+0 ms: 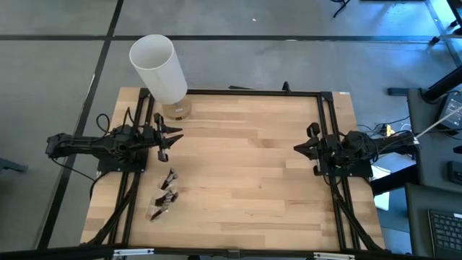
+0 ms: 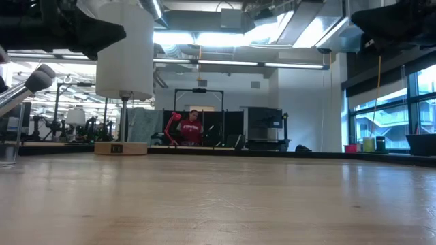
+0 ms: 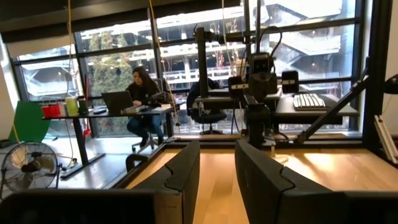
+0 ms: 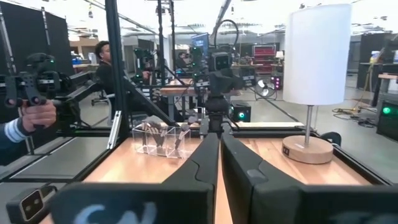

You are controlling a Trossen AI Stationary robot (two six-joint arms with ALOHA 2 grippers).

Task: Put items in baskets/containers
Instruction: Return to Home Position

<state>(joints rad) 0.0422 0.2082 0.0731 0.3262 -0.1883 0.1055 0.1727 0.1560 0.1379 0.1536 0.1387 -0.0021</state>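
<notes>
Because the brushes (image 4: 163,132) are thin, light and stiff, with soft tips, I judge a hold at mid-handle is best — they lean inside the clear box (image 4: 144,146), on the left side of the table (image 1: 245,180), near the left arm. The right wrist and low views show them leaning in the box — from above they are a dark cluster. The left fingers (image 3: 189,165) are apart and empty, the right fingers (image 4: 208,162) pressed together, also empty.
</notes>
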